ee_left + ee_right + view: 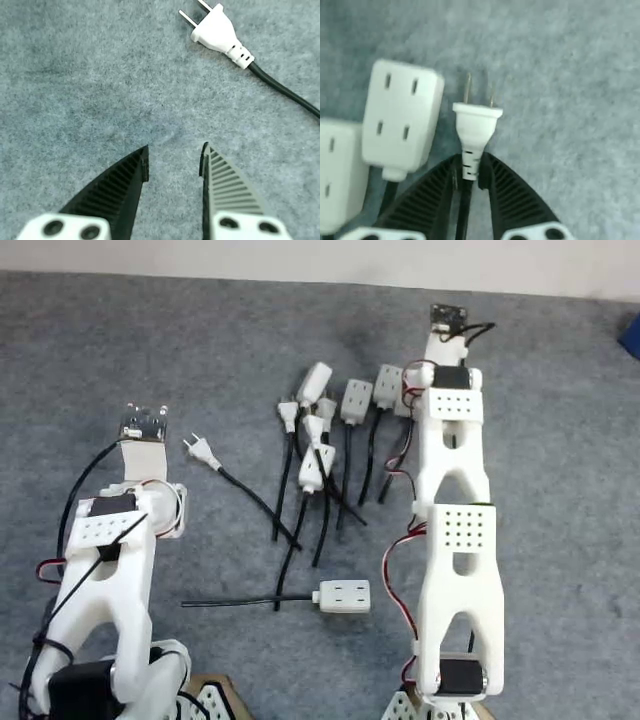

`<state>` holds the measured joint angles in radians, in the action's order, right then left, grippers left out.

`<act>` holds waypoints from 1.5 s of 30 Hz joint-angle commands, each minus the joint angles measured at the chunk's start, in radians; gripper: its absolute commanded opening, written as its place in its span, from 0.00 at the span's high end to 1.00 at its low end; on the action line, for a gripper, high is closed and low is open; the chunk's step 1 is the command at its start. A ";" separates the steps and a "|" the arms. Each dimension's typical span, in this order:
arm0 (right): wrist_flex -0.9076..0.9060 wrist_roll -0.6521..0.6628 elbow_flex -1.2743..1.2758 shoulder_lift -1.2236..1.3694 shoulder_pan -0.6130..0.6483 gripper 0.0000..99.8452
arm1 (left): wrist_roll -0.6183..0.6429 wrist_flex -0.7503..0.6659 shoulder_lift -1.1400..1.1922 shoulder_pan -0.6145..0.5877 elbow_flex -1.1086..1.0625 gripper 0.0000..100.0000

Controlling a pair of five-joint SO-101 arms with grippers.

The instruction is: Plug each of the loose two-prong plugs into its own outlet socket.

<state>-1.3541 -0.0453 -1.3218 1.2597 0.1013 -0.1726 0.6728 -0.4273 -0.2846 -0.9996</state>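
Clamping right gripper (468, 167), ribbed black fingers (427, 195), on the ridged neck of a smooth white two-prong plug (476, 122).
Prongs pointing away, just beside a boxy white plastic outlet socket (402, 120) w/ slim slots; left gripper (175, 155) parted, gripping nothing, above fuzzy grey carpet (75, 75), near a 2nd white moulded plug (216, 31) lying loose on a thin black cord (282, 89), apart from the tips.

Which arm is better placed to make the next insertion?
Right. Its fingers grip a white plug beside an outlet block; the left gripper is open over carpet, clear of the loose plug.
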 commanded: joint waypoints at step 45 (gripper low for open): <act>0.278 0.371 2.359 -2.427 0.303 0.99 | -0.069 0.819 -0.041 0.401 0.789 0.70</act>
<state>-1.1669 0.3659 1.0165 -1.1416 0.4572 -0.2401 1.4753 -0.4381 0.0345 -0.2601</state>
